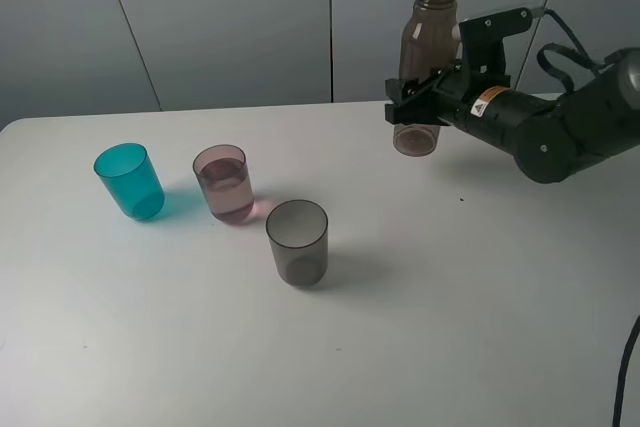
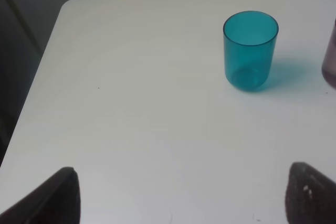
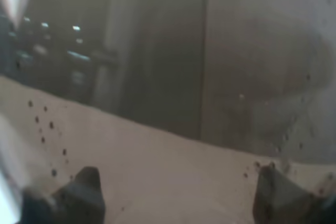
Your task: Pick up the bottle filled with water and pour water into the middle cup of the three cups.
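My right gripper (image 1: 418,99) is shut on the smoky brown-grey bottle (image 1: 425,42) and holds it upright above the table at the back right. The bottle (image 3: 210,77) fills the right wrist view, with both fingertips (image 3: 84,187) around its body. Three cups stand in a diagonal row at the left: the teal cup (image 1: 130,180), the pinkish-mauve middle cup (image 1: 224,183) with water in it, and the smoky-grey cup (image 1: 297,241). My left gripper (image 2: 181,195) is open above the table near the teal cup (image 2: 250,50); the arm itself is out of the exterior view.
The white table (image 1: 450,327) ends at its back edge near the grey wall panels (image 1: 220,17). The table's left corner and edge (image 2: 50,51) show in the left wrist view. A black cable (image 1: 628,367) hangs at the right.
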`<state>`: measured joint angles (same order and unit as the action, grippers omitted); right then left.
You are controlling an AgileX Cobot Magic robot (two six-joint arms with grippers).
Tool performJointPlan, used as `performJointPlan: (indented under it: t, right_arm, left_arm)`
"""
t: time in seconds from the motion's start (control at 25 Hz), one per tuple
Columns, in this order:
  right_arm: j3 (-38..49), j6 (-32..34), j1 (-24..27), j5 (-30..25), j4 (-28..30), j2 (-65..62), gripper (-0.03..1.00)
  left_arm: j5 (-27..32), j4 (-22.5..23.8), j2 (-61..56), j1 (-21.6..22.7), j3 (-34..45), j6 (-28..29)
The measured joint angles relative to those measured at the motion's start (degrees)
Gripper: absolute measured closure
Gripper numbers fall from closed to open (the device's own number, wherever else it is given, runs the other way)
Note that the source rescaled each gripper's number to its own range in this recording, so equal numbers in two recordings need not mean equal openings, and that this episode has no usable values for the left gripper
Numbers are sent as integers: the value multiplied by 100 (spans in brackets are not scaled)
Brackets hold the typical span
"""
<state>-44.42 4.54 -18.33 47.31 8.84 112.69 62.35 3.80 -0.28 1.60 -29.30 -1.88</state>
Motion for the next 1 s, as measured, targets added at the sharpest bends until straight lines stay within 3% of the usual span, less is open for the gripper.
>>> performJointPlan:
  t: [0.16, 0.36, 0.68, 1.0]
  right_arm:
    - [-494, 455, 0, 45, 853, 409, 97]
    - [-1135, 714, 0, 86, 1438, 869, 97]
    - [-1562, 872, 0, 98, 1607, 1390, 97]
    - [-1576, 934, 0, -257, 1607, 1402, 97]
  left_arm:
    - [0, 0, 0, 0, 0, 0]
    - [0, 12, 0, 0, 0, 0]
    - [0, 12, 0, 0, 0, 0]
    - [0, 12, 0, 0, 0, 0]
